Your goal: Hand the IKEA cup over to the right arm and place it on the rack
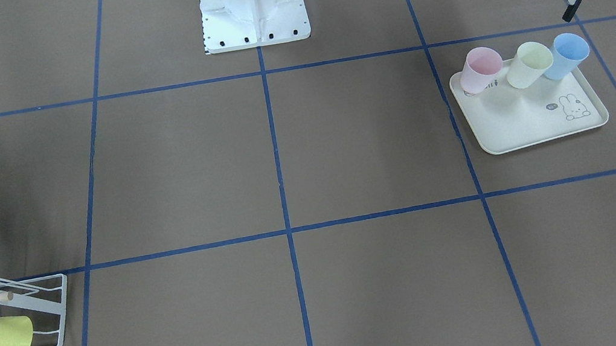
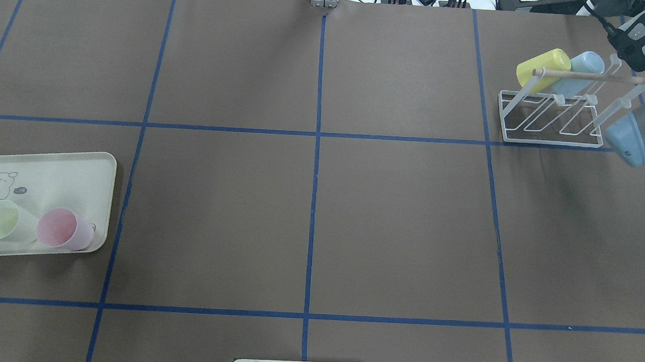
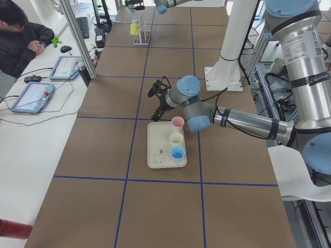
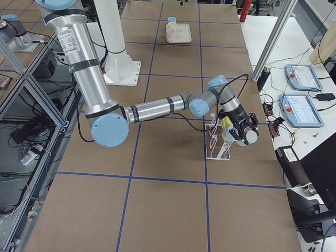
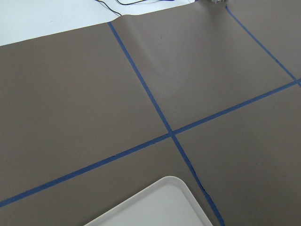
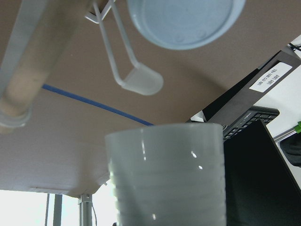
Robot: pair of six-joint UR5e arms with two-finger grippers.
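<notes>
Two cups, yellow (image 2: 541, 65) and blue (image 2: 585, 62), sat on the rack (image 2: 551, 139), where the right gripper (image 4: 242, 134), clamped on a white cup (image 6: 164, 174), should ease its mouth over a free prong (image 6: 140, 82), while the left gripper (image 1: 599, 16) hung spread beside the tray (image 1: 521, 129).

A broad table (image 2: 397, 223) covered in brown paper is marked into large rectangles by blue tape lines (image 2: 313, 202); a cream rectangular plastic tray with a rabbit print (image 2: 57, 181) lies flat toward the robot's left end; a small white wire rack with a light wooden rod (image 2: 593, 77) stands well apart from it, toward the far right corner; a white metal base plate (image 1: 254, 16) sits bolted at the middle of the robot's edge.
</notes>
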